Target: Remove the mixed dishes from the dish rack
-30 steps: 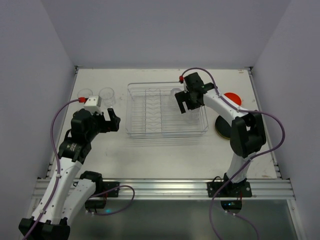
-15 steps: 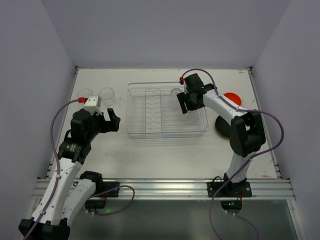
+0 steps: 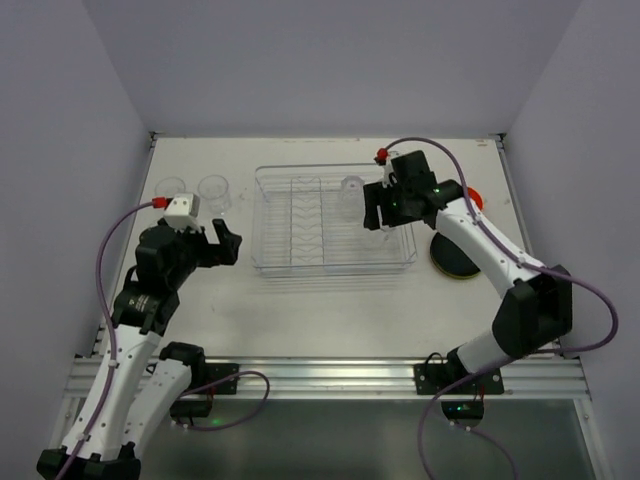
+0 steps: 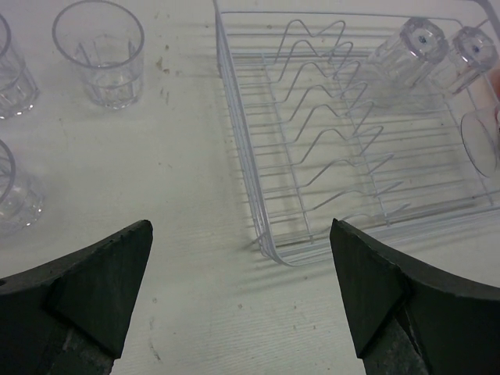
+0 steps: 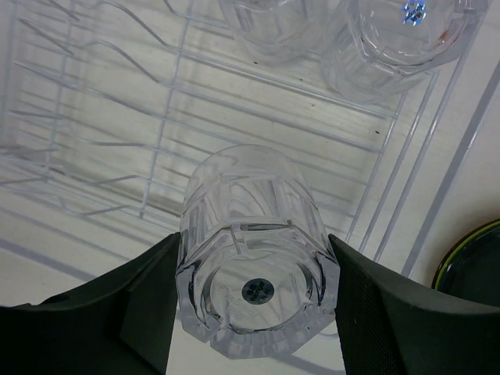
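Note:
The clear dish rack (image 3: 300, 225) stands mid-table and also shows in the left wrist view (image 4: 312, 148). My right gripper (image 3: 384, 212) is over the rack's right end, shut on a clear cup (image 5: 254, 250) held base-up above the grid. Two more clear cups (image 5: 269, 27) (image 5: 406, 39) stand upside down in the rack's far corner. Three clear cups (image 4: 100, 51) (image 4: 8, 74) (image 4: 12, 187) stand on the table left of the rack. My left gripper (image 3: 226, 243) is open and empty, left of the rack (image 4: 238, 234).
An orange bowl (image 3: 472, 196) sits right of the rack, half hidden by my right arm. A black-backed plate with a yellow-green rim (image 3: 452, 260) lies on the table near the rack's right front corner. Grey walls close in the table.
My right gripper has moved right and toward the near side over the rack with the cup in it, and its elbow has swung out to the right. The left arm has barely moved.

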